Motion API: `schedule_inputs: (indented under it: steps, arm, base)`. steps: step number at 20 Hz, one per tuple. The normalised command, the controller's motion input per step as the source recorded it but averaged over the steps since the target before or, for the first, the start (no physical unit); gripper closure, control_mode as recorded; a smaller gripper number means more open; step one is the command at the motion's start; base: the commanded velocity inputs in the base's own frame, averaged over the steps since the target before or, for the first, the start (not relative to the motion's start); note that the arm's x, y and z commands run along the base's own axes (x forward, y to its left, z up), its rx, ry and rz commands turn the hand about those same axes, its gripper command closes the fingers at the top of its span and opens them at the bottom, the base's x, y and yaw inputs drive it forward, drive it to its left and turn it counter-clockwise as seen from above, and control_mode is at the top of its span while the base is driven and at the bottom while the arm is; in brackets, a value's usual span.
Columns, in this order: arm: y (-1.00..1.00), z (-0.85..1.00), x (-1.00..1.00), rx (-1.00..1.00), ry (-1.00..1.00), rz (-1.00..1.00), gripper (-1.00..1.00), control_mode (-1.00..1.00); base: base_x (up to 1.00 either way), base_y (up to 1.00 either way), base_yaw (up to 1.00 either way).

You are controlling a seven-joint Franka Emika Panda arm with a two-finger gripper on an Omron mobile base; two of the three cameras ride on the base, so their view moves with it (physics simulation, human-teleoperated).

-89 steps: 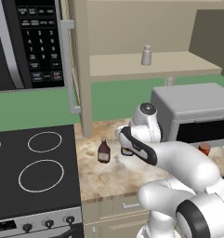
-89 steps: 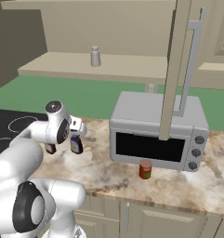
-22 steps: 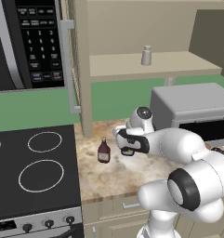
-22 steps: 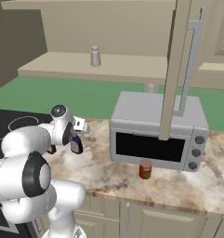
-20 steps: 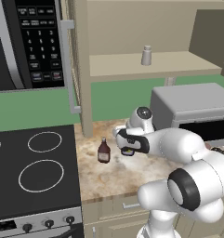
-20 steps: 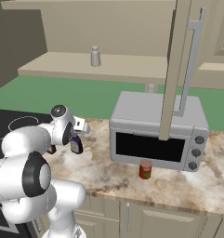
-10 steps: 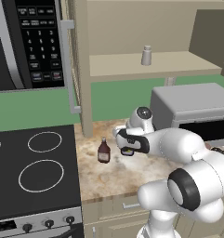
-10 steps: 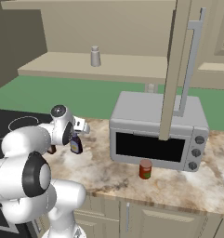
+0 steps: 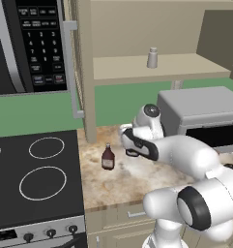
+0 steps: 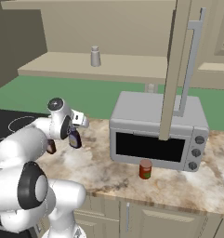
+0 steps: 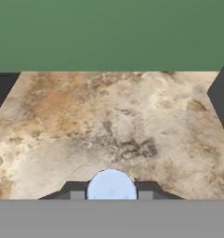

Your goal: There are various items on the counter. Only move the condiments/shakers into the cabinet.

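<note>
My gripper (image 10: pixel 75 134) is shut on the dark bottle (image 10: pixel 75 140), whose blue cap (image 11: pixel 111 185) sits between the fingertips. It hangs low over the counter (image 10: pixel 97 168), left of the microwave; I cannot tell whether its base touches the stone. In the left base view the gripper (image 9: pixel 132 151) is just right of the slim brown-red bottle (image 9: pixel 108 157), which stands upright on the counter (image 9: pixel 137 180). The grey-white shaker (image 9: pixel 152 57) (image 10: pixel 95 56) stands on the cabinet's tan shelf (image 9: pixel 195 65) (image 10: pixel 132 63).
A grey microwave (image 10: pixel 156 134) fills the counter's back right, with a small red can (image 10: pixel 145 168) in front of it. The cabinet door (image 10: pixel 176 69) hangs open above it. The black stovetop (image 9: pixel 33 180) borders the counter on the left.
The fingers have closed onto the blue-capped bottle. The brown-red bottle, the shaker and the can have stayed where they were.
</note>
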Motion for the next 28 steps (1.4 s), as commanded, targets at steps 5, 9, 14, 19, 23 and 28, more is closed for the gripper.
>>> schedule_inputs:
  steps: [5,9,14,19,23,28]
  arm:
    - [0.0,0.99,-0.1,0.0,0.0,-0.11,1.0,-1.0]
    - [0.0,0.94,-0.21,0.0,0.0,-0.13,1.0,-1.0]
    - [0.0,0.88,-0.01,-0.04,0.01,-0.18,1.0,-1.0]
    - [-0.02,0.99,-0.03,-0.01,0.0,-0.19,1.0,-1.0]
    - [-0.07,0.99,-0.01,0.0,0.01,-0.05,1.0,-1.0]
    - [-0.2,0.82,-0.32,0.0,0.06,0.0,1.0,-1.0]
  base:
    - [0.0,0.0,0.0]
    - [0.0,0.0,0.0]
    - [0.0,0.0,0.0]
    - [0.0,0.0,0.0]
    - [0.0,0.0,0.0]
    - [0.0,0.0,0.0]
